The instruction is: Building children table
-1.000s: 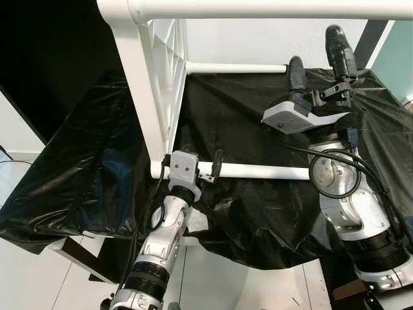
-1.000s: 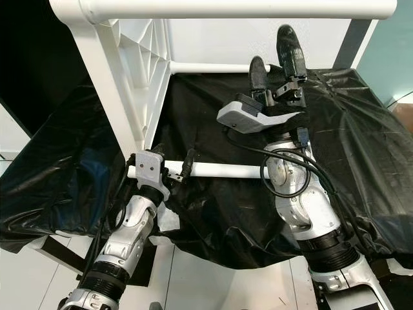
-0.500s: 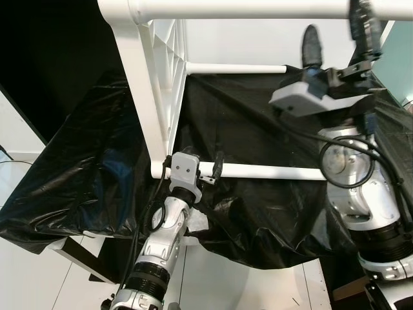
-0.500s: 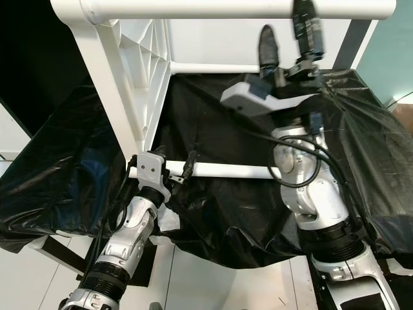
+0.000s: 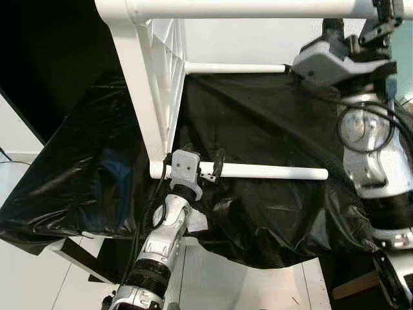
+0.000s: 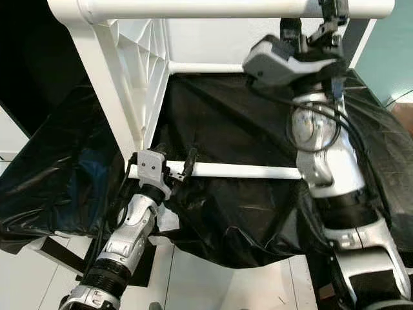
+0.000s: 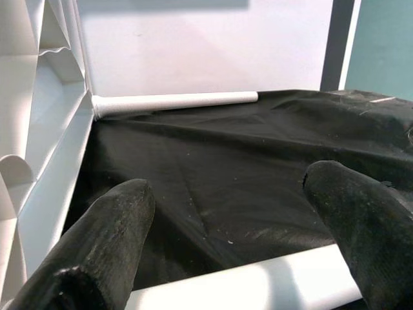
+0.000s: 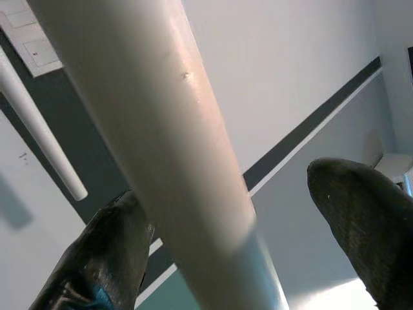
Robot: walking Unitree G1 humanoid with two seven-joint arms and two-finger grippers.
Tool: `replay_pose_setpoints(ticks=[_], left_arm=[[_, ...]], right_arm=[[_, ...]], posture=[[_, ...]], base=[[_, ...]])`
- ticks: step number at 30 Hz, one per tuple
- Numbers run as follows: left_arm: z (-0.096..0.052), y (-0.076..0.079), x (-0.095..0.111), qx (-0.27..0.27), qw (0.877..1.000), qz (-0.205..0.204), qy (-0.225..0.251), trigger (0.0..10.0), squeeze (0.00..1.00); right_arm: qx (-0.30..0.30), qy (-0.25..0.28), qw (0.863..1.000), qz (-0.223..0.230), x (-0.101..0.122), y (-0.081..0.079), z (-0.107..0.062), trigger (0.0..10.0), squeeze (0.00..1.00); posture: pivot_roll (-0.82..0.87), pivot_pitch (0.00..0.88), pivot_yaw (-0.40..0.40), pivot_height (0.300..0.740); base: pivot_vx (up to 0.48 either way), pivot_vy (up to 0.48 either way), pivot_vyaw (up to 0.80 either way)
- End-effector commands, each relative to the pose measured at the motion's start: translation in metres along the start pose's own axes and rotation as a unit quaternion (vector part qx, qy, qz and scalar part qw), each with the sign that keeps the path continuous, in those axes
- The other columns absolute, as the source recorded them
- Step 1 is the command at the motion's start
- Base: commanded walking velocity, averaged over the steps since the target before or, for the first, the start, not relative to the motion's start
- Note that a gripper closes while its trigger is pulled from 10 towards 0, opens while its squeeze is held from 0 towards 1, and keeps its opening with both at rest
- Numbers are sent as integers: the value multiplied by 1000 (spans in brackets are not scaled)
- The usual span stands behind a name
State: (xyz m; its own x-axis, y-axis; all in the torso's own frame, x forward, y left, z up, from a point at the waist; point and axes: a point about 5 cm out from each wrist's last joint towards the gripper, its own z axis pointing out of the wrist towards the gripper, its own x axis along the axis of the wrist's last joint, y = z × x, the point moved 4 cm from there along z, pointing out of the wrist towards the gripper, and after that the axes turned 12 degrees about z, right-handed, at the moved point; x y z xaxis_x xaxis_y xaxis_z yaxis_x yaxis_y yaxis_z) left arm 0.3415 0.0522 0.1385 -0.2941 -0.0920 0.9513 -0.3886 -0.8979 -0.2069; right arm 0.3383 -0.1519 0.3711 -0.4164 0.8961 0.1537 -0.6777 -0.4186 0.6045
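Note:
A white children's table frame stands on its side: a ribbed side panel (image 5: 145,97), a thick top bar (image 5: 245,8), a thin back rod (image 5: 235,68) and a lower rod (image 5: 271,172). My left gripper (image 5: 201,165) is at the lower rod near the panel. In the left wrist view its fingers (image 7: 113,226) are spread wide, with that rod (image 7: 258,284) lying across their base. My right gripper (image 6: 312,19) is raised to the top bar. In the right wrist view the top bar (image 8: 161,129) runs between its open fingers (image 8: 348,200).
A crinkled black plastic sheet (image 5: 258,116) covers the surface under the frame and hangs over its front edge. White floor (image 5: 213,284) lies below. A dark wall (image 5: 51,58) is at the left, a teal wall (image 6: 393,51) at the far right.
My right arm has risen a little to the top bar, its fingers now straddling it. The left gripper has stayed at the lower rod.

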Motion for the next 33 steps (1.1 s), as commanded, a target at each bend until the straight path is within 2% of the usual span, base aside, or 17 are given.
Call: replay_pose_setpoints(ticks=[1, 4, 5, 6, 7, 14, 20, 21, 22, 24, 25, 26, 28, 29, 31, 33], left_arm=[[0, 0, -3, -4, 1000, 5, -3, 10000, 0], [0, 1, -3, -5, 1000, 6, -2, 10000, 0], [0, 1, -3, -4, 1000, 6, -2, 10000, 0], [0, 1, -2, -3, 1000, 6, -2, 10000, 0], [0, -1, -2, 1, 1000, 5, -2, 10000, 0], [-1, -4, -3, 7, 1000, 6, -2, 10000, 0], [-1, -4, -2, 7, 1000, 7, -2, 10000, 0], [-1, -3, -2, 5, 1000, 6, -1, 10000, 0], [-1, -3, -2, 5, 1000, 6, -1, 10000, 0], [-1, -2, -2, 3, 1000, 6, -1, 10000, 0], [-1, -2, -2, 2, 1000, 6, 0, 10000, 0], [-1, -2, -2, 2, 1000, 5, 0, 10000, 0], [0, -1, -2, 1, 1000, 4, 0, 10000, 0], [-1, 1, -2, -1, 1000, 2, 0, 10000, 0], [0, 2, -3, -3, 1000, 1, 0, 10000, 0], [-1, 3, -2, -6, 1000, 0, 0, 10000, 0]], right_arm=[[14, 5, 1000, 1, -2, -1, 8, 10000, 0], [32, -1, 999, 5, -6, -5, 16, 10000, 0], [46, -11, 999, 17, -9, -8, 20, 9020, 0], [58, -19, 998, 25, -12, -10, 22, 3725, 0], [81, -32, 996, 33, -18, -16, 24, 0, 0], [107, -48, 992, 56, -21, -26, 23, 0, 0], [106, -54, 991, 64, -21, -27, 22, 0, 0], [99, -74, 989, 87, -26, -26, 21, 0, 0], [99, -74, 989, 87, -26, -26, 21, 0, 0], [82, -121, 979, 143, -38, -24, 19, 0, 0], [68, -149, 970, 178, -46, -22, 17, 0, 0], [44, -195, 954, 221, -58, -20, 12, 0, 0], [26, -226, 944, 241, -68, -18, 7, 0, 0], [-4, -273, 927, 258, -84, -15, -2, 0, 0], [-41, -315, 910, 268, -99, -9, -10, 0, 0], [-82, -335, 899, 271, -107, 0, -15, 0, 0]], posture=[[-47, 0, 4, 740], [-45, 0, 2, 740], [-41, 0, -1, 740], [-38, 0, -3, 740], [-31, 0, -6, 740], [-24, 0, -6, 740], [-28, 0, -2, 740], [-31, 0, 1, 740], [-31, 0, 1, 740], [-35, 0, 2, 740], [-38, 0, 2, 740], [-42, 0, 2, 740], [-42, 0, 2, 740], [-48, 0, 3, 740], [-54, 0, 9, 740], [-53, 0, 10, 740]], base=[[0, 0, 0], [0, 0, 0], [0, 0, 0], [0, 0, 0], [0, 0, 0], [0, 0, 0], [0, 0, 0], [0, 0, 0], [0, 0, 0], [0, 0, 0], [0, 0, 0], [0, 0, 0], [0, 0, 0], [0, 0, 0], [0, 0, 0], [0, 0, 0]])
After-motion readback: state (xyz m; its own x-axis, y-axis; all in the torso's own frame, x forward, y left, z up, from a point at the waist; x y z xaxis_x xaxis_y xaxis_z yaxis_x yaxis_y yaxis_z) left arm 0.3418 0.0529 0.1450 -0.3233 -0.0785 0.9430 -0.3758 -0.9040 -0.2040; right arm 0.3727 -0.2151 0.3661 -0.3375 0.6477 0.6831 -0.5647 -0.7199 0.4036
